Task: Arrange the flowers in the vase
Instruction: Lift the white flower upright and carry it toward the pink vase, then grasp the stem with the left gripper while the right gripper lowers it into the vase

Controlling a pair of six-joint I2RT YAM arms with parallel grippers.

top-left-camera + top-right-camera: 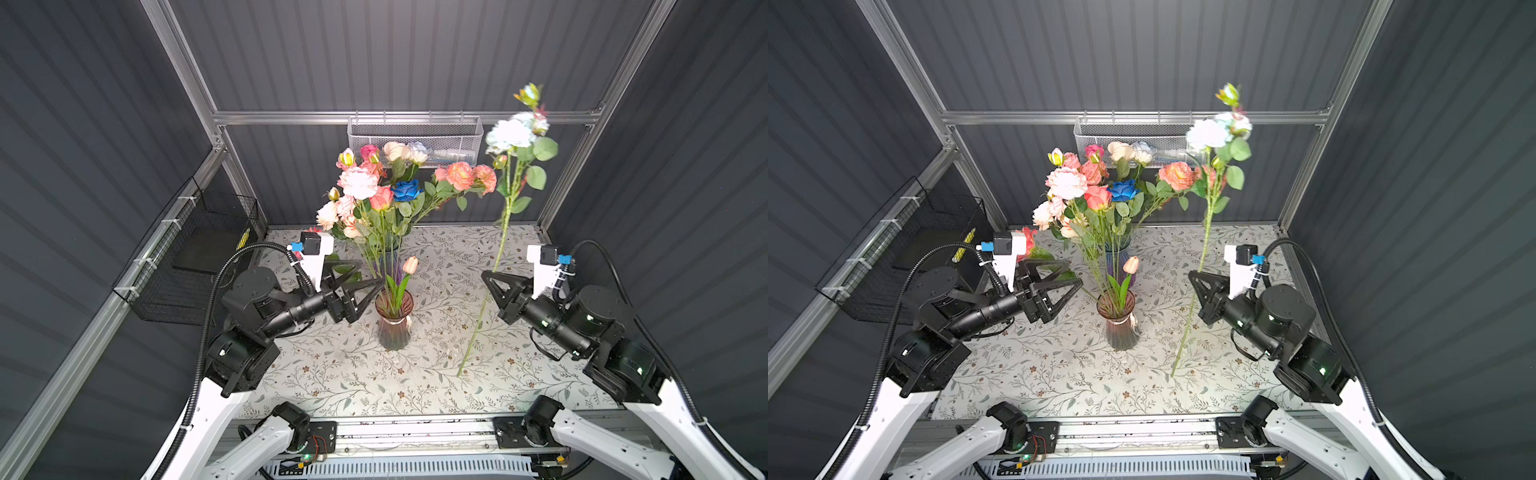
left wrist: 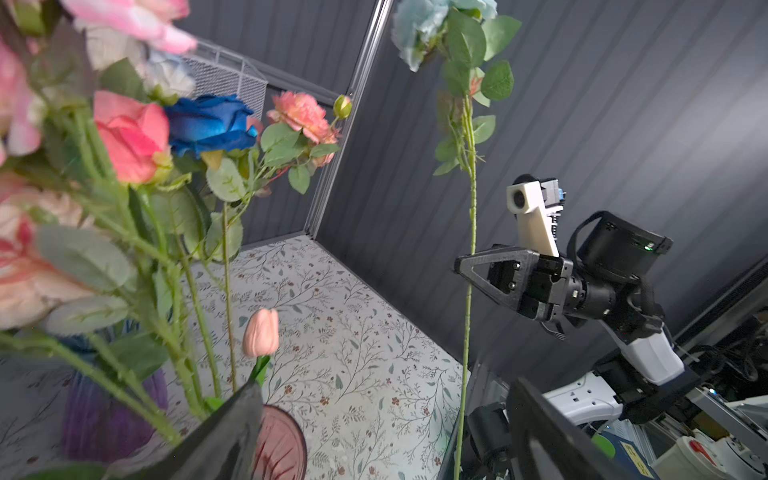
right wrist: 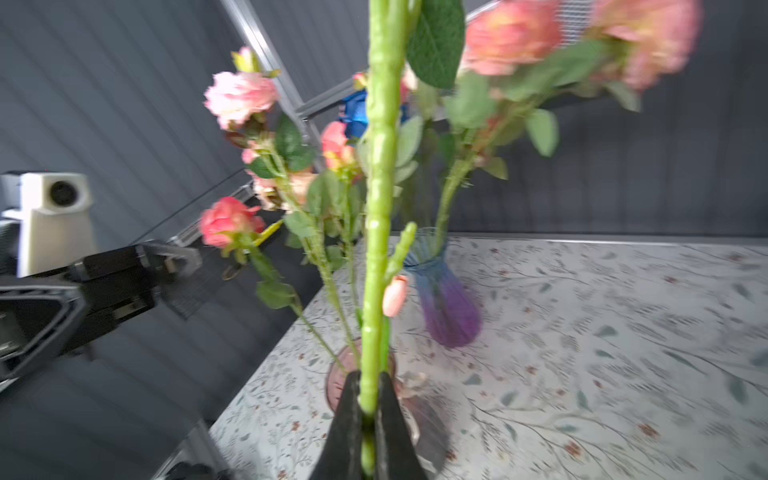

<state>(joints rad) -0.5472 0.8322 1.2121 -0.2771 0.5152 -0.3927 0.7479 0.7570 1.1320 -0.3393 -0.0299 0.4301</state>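
The right wrist view shows the right gripper (image 3: 368,399) pinched tight on the green stem (image 3: 380,187). In both top views this flower (image 1: 510,134) stands nearly upright to the right of the pink vase (image 1: 394,328), bloom up and cut end down by the tablecloth (image 1: 519,374). The left gripper (image 1: 369,274) gapes wide just left of that vase. The bouquet (image 1: 374,195) fills it, and a purple vase (image 3: 446,307) stands close behind.

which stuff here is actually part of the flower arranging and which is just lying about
Job: pink ribbed glass vase; blue-to-purple glass vase behind it; pink, peach and blue flowers in them; long-stemmed pale blue rose in the right gripper; open left gripper.
Lying about: silver mesh basket at the back; black wire basket on the left.
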